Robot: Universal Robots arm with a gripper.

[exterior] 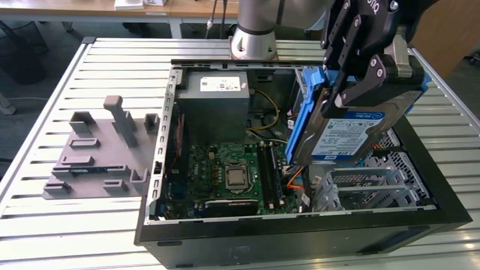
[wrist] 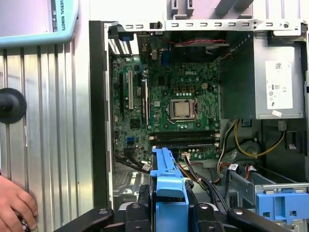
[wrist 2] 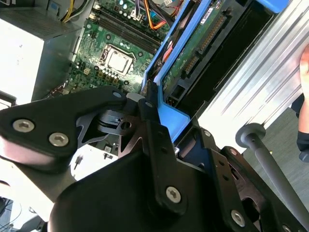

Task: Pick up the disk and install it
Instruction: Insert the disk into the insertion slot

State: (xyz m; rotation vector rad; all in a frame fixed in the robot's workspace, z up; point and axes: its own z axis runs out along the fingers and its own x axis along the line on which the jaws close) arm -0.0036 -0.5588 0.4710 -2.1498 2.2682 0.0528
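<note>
Starting at the exterior view's left, a grey moulded fixture [exterior: 98,152] sits on the slatted desk [exterior: 45,225]. It is at about nine o'clock from the open computer case [exterior: 300,239], just beside its wall, with bare slats around it toward the desk's near edge.

Inside the case, the grey power supply [exterior: 217,104] fills the twelve o'clock end. The green motherboard [exterior: 225,169] lies flat toward six o'clock, its processor socket [exterior: 235,175] uncovered. Memory modules and an expansion card rise from the board. Orange cables [exterior: 295,179] run along the board's three o'clock side, close under the disk's lower corner.

My tool [exterior: 358,84] is clamped on the disk [exterior: 352,132] at its upper edge. The disk hangs steeply tilted above the case's three o'clock half, label toward the camera, with its blue carrier frame [exterior: 304,118] on the nine o'clock edge. Its lower end is over the metal drive cage [exterior: 375,185] — whether they touch I cannot tell.

In the second wrist view the disk shows its green circuit board [wrist 2: 203,43], with the case's black rim and the desk's slats just beyond. In the first wrist view the blue carrier frame [wrist: 166,186] juts from my tool over the cables. A person's hand [wrist: 14,205] rests on the desk outside the case wall, near a black knob [wrist: 9,105].
</note>
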